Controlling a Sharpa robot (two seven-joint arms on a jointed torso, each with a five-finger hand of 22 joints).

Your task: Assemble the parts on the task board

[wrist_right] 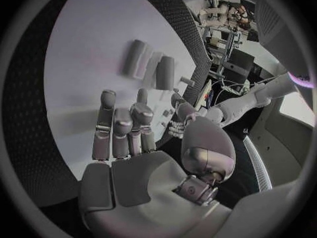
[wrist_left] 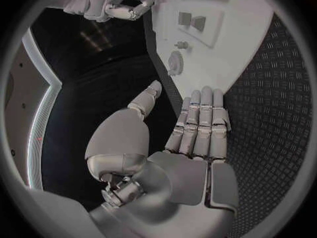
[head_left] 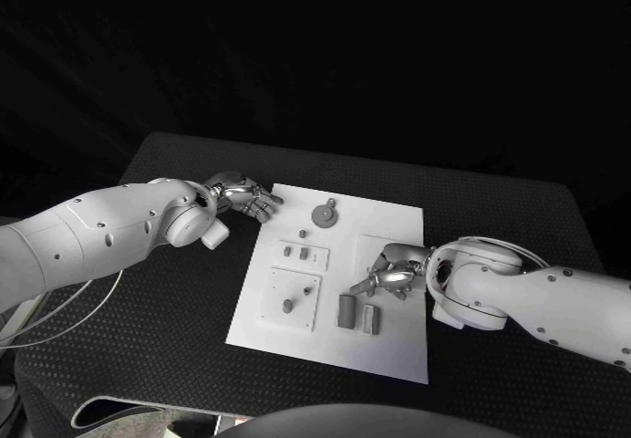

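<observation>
No readable text, label, brand, number or sign found in any view. Task board [head_left: 395, 228] carried no legible marking; parts too small to show any print.

head cam: overhead | wrist cams: close behind hands | shared: task board [head_left: 395, 228]
</observation>
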